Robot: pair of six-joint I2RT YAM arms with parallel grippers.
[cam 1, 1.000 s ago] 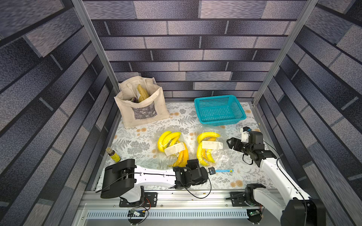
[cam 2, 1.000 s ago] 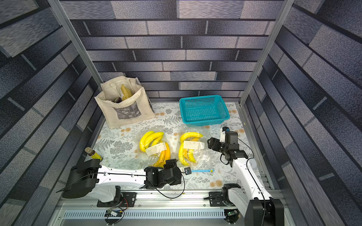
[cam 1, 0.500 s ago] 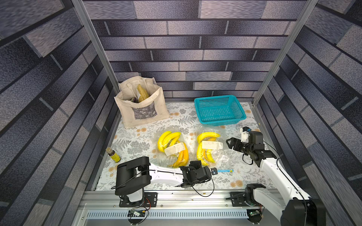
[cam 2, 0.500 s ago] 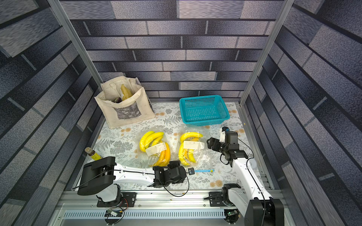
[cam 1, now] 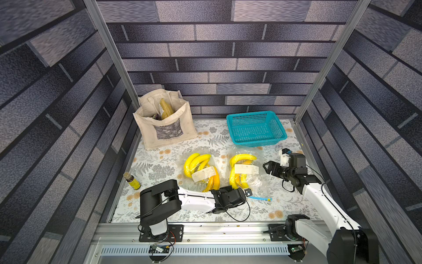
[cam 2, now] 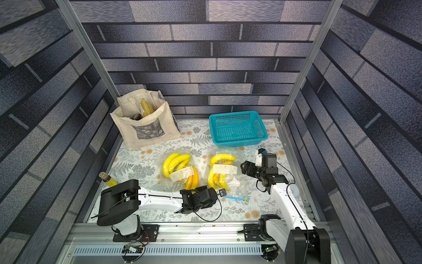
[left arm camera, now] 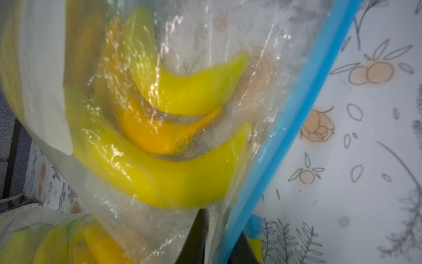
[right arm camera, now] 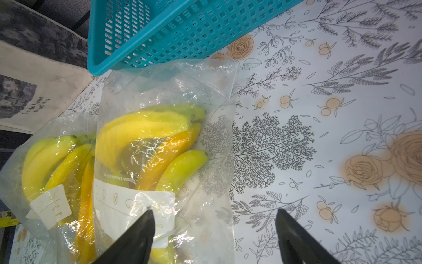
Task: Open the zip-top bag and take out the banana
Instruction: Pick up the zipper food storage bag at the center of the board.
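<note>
Floral tablecloth [cam 1: 159, 164] below; left gripper [left arm camera: 221, 221] pinches the zip-top bag [left arm camera: 262, 57] at its blue zip strip [left arm camera: 285, 128]; right gripper [right arm camera: 214, 210] gapes wide over it, holding nothing.

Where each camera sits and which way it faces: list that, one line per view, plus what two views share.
Top views: high over the front rail, looking down and back across the table; both arms, left claw and right claw show.
Left wrist: on the left arm, close on the zip-top bag of bananas; left claw closed on its blue zip edge.
Right wrist: on the right arm, facing that bag and the teal basket; open right claw shows.
Shared: both wrist views show that bag.
</note>
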